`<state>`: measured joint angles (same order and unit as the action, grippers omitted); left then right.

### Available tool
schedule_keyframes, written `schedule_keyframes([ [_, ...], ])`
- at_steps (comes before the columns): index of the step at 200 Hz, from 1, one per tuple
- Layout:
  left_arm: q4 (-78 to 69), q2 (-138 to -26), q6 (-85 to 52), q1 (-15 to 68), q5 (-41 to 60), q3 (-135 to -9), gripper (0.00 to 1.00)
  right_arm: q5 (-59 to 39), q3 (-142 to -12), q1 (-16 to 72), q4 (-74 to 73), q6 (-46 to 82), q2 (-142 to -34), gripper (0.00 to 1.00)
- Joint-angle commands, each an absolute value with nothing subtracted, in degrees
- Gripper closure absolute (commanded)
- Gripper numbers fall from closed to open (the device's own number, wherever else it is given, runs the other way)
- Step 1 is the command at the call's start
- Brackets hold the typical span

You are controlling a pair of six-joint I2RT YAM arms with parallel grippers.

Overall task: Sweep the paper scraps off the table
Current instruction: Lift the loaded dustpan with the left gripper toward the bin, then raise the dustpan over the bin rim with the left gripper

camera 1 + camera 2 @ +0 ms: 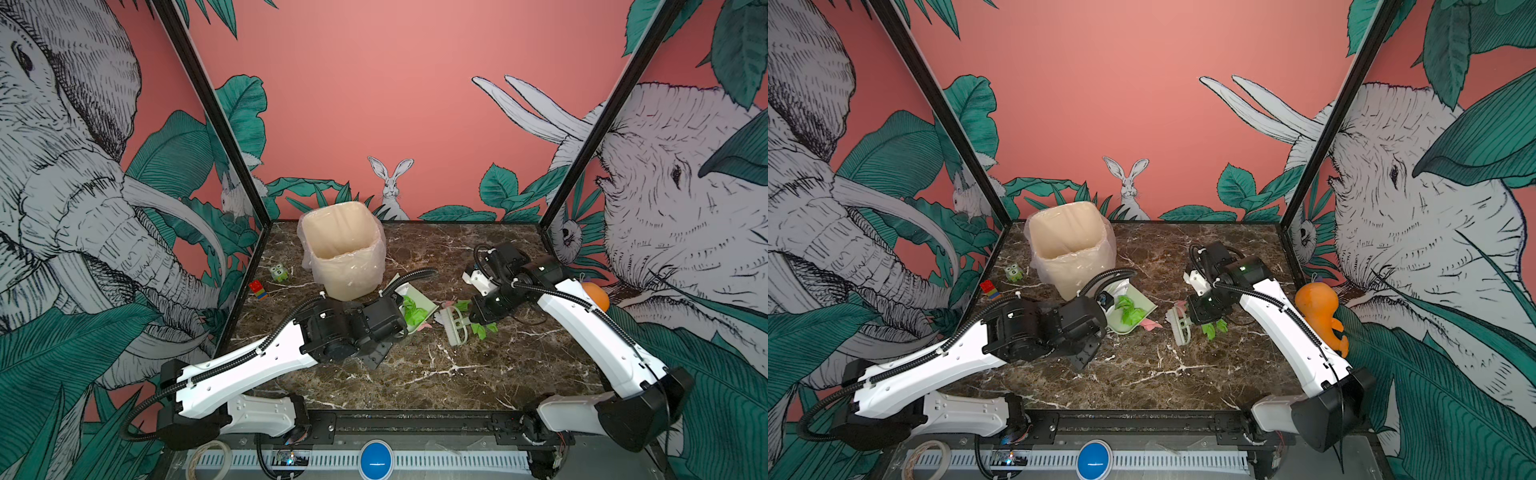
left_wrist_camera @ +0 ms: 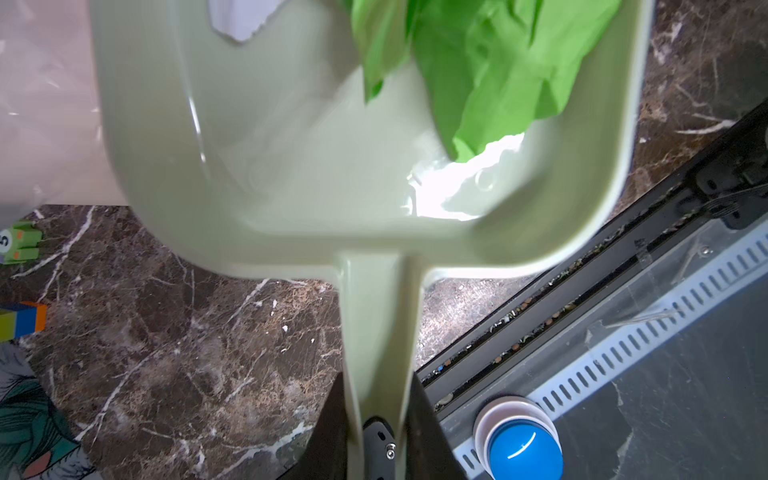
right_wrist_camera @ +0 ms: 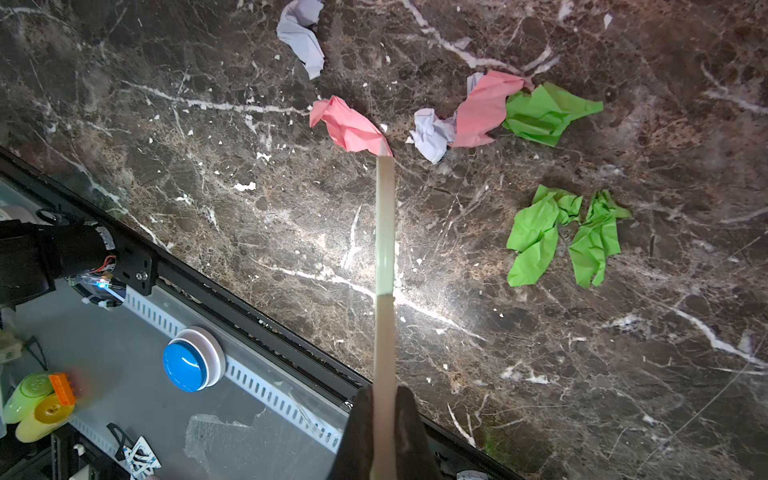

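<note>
My left gripper [image 2: 380,399] is shut on the handle of a pale green dustpan [image 2: 291,166], which sits just right of the bin in both top views [image 1: 428,309] [image 1: 1144,309]. Crumpled green paper scraps [image 2: 498,70] and a white one [image 2: 241,16] lie inside it. My right gripper [image 3: 384,399] is shut on a pale brush [image 3: 384,228] [image 1: 457,328] held above the table [image 1: 457,374]. Its tip overlaps a pink scrap [image 3: 349,129] in the right wrist view. Beside it lie a white scrap [image 3: 303,37], a pink, white and green cluster [image 3: 482,110] and two green scraps [image 3: 536,237] [image 3: 594,241].
A plastic-lined beige bin [image 1: 345,249] stands at the back left. A small green owl [image 1: 279,273] and a red-blue-yellow block [image 1: 257,289] sit near the left wall. An orange figure [image 1: 1320,311] rests by the right wall. A blue button [image 1: 376,459] is below the table's front edge.
</note>
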<state>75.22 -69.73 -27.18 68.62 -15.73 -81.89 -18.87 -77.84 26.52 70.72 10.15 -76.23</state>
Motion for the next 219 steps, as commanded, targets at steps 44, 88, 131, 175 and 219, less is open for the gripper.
schedule_keyframes([
  [44,90.5,-72.8,-29.9,63.5,-16.2,-98.3,1.00,-23.6,-77.7,24.2,70.1,7.6,-75.6,1.00],
  [88,95.5,-75.1,-27.6,57.0,-14.5,-107.2,1.00,-24.8,-79.4,23.5,70.8,6.6,-76.7,1.00],
  [131,97.7,-75.9,-23.8,47.3,-11.3,-111.3,1.00,-25.1,-80.6,23.1,71.8,5.9,-76.8,1.00],
  [175,94.9,-75.7,-19.5,38.2,-9.6,-109.4,1.00,-25.9,-80.4,22.8,71.6,5.4,-76.6,1.00],
  [219,92.9,-75.8,-16.4,30.5,-9.6,-108.3,1.00,-27.4,-79.1,22.6,70.5,5.2,-76.1,1.00],
])
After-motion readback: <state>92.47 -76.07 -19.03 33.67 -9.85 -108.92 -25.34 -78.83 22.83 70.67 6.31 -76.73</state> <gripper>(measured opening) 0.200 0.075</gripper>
